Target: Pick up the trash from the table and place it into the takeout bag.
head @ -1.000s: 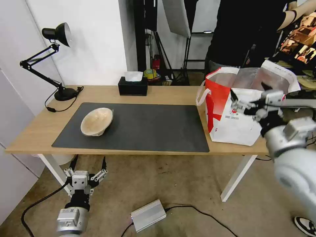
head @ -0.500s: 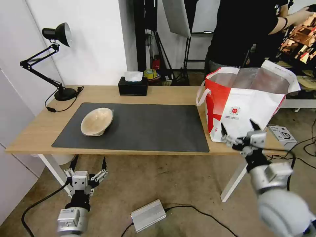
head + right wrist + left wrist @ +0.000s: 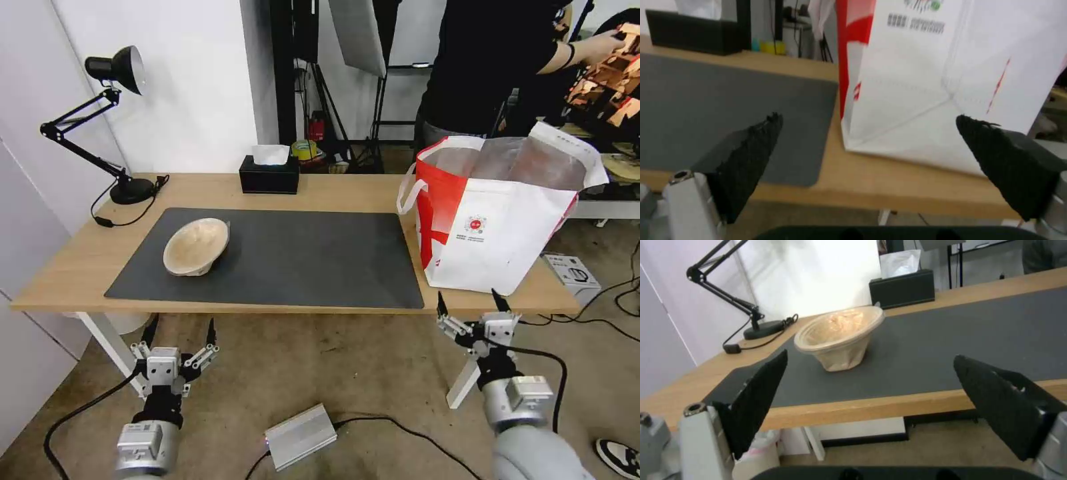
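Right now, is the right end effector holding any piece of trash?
No. The right end effector is open and empty at the light-wood table's front edge, a little above table-top height, in front of the white-and-red takeout bag.

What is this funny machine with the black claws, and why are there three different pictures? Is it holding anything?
It is a robot with two arms. One picture comes from a camera on its head, looking down at the table. The other two come from little cameras on its wrists, so you see each claw up close.

Each claw is called a pincer. The left pincer and the right pincer both are just in front of the table's front edge, a little higher than the table top. Both are open and hold nothing.

On the table lies a dark grey mat. On the mat sits a beige bowl, tipped a bit to one side. That bowl is trash. At the right end stands the big white-and-red takeout bag, open at the top, where trash goes. At the back are a black tissue box and a black desk lamp.
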